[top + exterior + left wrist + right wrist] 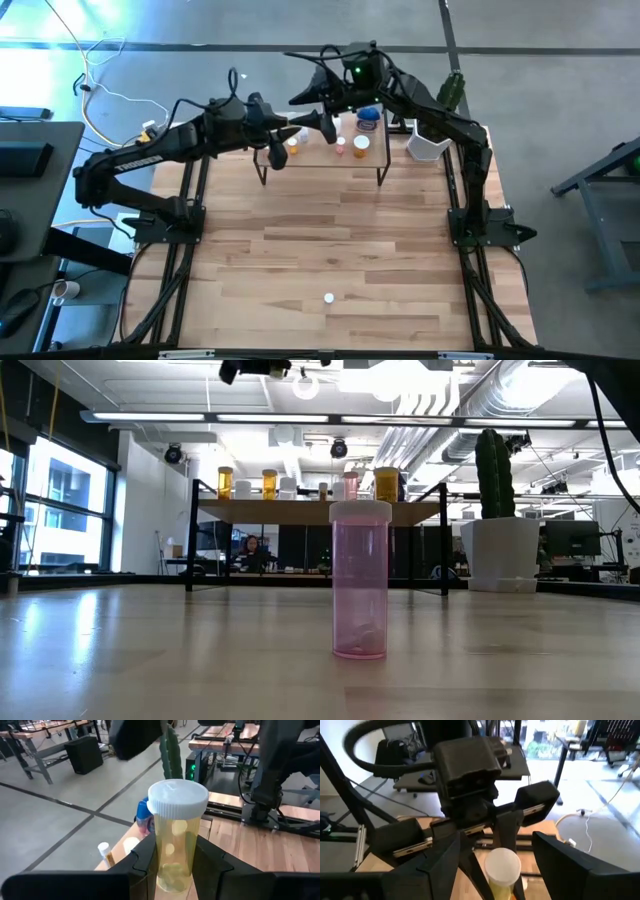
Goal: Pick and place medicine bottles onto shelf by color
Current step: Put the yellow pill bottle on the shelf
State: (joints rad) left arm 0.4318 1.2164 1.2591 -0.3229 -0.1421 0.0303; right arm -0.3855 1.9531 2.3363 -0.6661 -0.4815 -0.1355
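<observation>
An amber medicine bottle with a white cap [177, 797] stands upright between the fingers of my left gripper [175, 862], which is shut on it over the shelf's left part [300, 128]. My right gripper [502, 870] faces it from the opposite side. It is open, its fingers standing either side of the white cap [502, 864] with gaps. The shelf [320, 165] carries an orange bottle [293, 146], a pink one [340, 146], a white one [361, 145] and a blue jar [368, 118]. A pink bottle [360, 580] stands upright on the table near the front [328, 297]. My left gripper pinches the amber body [175, 840] below the cap, one finger [145, 857] on each side. The fingers come nearly level from the table's left. The bottle stands upright in the hold, and its bottom shows between the fingers.
A white pot with a green cactus [432, 140] stands right of the shelf at the table's far right. The shelf's thin black legs [193, 535] stand on the far half of the table. The wide wooden top [330, 250] lies between the shelf and the pink bottle.
</observation>
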